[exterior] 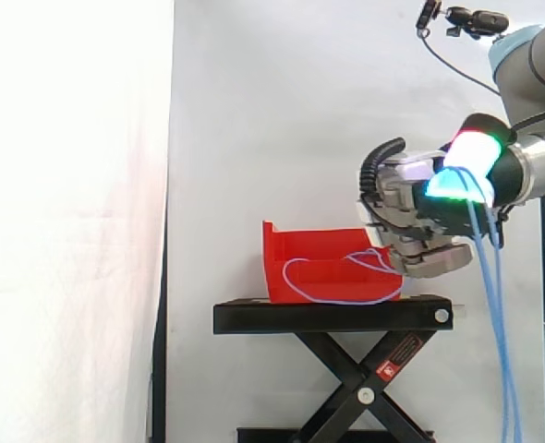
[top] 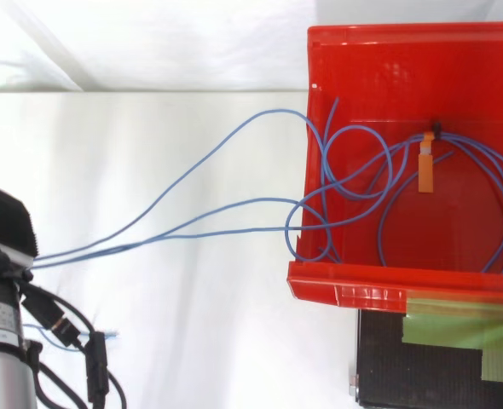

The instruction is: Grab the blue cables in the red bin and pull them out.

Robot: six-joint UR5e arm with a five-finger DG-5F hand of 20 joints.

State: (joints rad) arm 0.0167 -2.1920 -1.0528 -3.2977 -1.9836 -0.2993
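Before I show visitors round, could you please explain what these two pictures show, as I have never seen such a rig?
This is a robot arm carrying a hand with fingers and a thumb; the glow is its own. One picture is taken from the side, level with the work, with the arm entering from the right; the other looks down from above. A red bin stands on a black stand before a white curtain. Blue cables run out of the bin to the hand, whose fingers are partly open; some strands hang below it. An orange tag sits on the bundle inside the bin.
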